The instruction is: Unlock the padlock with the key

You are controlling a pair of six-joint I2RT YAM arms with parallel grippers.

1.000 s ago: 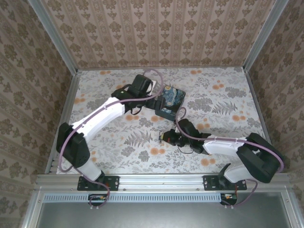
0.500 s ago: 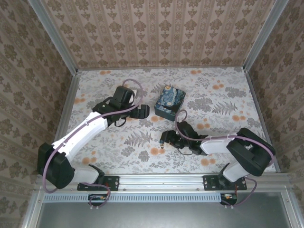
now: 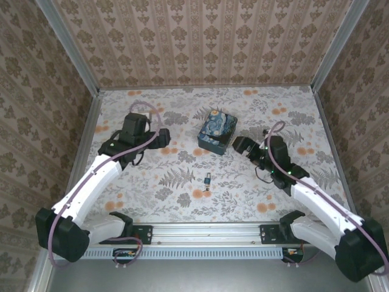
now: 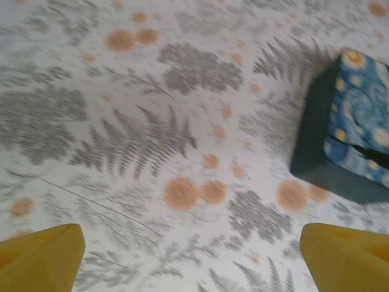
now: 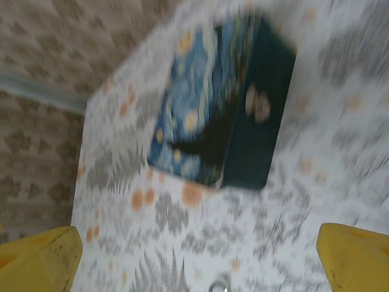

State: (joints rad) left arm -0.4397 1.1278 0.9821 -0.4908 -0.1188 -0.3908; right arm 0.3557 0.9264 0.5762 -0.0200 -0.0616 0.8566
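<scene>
the padlock [image 3: 208,181] lies on the table [image 3: 152,194] near the box [image 3: 215,131], between the arms. tiny, hard, probably light and slippery: pinch its body. left gripper [image 3: 163,139] and right gripper [image 3: 240,145] gape, empty.

The left arm [image 3: 91,179] folds at its elbow beside the base, and its white forearm extends up and rightward. The left gripper [image 3: 163,139] points right, its yellow fingertips [image 4: 41,257] spread wide. The right arm [image 3: 316,201] mirrors this, extending up and leftward. The right gripper [image 3: 238,144] points left, its yellow fingertips [image 5: 37,258] equally wide apart. The two grippers face each other, well apart.
</scene>
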